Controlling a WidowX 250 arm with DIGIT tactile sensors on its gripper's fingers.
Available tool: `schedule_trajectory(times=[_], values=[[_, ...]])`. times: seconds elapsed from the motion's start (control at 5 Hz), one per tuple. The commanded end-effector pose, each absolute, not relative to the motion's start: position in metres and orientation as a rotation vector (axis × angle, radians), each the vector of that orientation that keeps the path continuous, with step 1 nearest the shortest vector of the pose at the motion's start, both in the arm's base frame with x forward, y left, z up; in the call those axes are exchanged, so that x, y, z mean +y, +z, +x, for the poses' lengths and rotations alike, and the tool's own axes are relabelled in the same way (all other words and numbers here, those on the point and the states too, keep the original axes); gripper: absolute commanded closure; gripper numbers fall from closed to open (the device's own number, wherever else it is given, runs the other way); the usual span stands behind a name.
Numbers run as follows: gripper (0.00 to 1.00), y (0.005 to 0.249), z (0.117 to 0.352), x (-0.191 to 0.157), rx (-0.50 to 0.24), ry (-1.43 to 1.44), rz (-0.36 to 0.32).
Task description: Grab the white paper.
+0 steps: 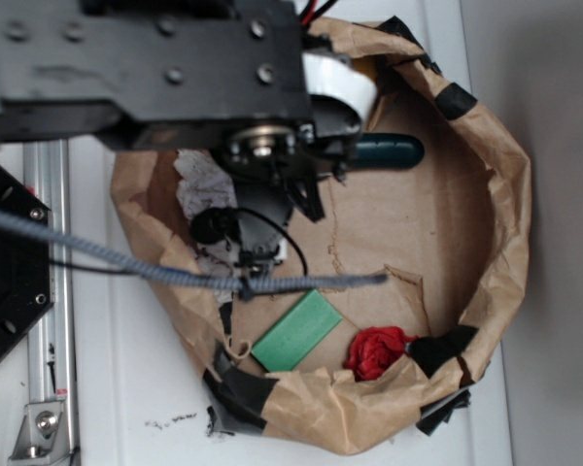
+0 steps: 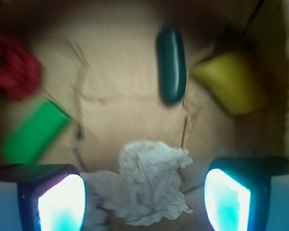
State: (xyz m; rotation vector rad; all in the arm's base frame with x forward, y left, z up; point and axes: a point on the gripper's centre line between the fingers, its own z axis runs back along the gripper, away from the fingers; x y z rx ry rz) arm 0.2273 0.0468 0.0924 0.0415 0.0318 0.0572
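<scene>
The white paper [image 2: 149, 180], a wrinkled off-white wad, lies on the brown kraft floor between my gripper's [image 2: 144, 202] two fingers in the wrist view. The gripper is open. Its left pad [image 2: 60, 202] is at the wad's edge, while a gap separates the wad from the right pad [image 2: 226, 199]. In the exterior view only a speckled strip of the paper [image 1: 202, 189] shows beside the arm, and the gripper [image 1: 253, 248] hangs over it, mostly covered by the wrist.
A raised rim of brown kraft paper [image 1: 505, 194] with black tape patches rings the work area. Inside lie a green block [image 1: 297, 330], a red wad [image 1: 377, 351], a dark teal oblong piece [image 1: 389, 150] and a yellow object [image 2: 233, 86]. A grey-blue cable [image 1: 175, 272] crosses the front.
</scene>
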Motion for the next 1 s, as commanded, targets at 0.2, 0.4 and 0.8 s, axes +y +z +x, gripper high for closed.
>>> schedule_trajectory(times=[0.2,0.4,0.8], values=[[0.00,0.057,0.216,0.048,-0.054,0.087,-0.052],[0.00,0.057,0.216,0.048,-0.054,0.087,-0.052],[0.00,0.034,0.219,0.044,-0.010,0.090,0.009]])
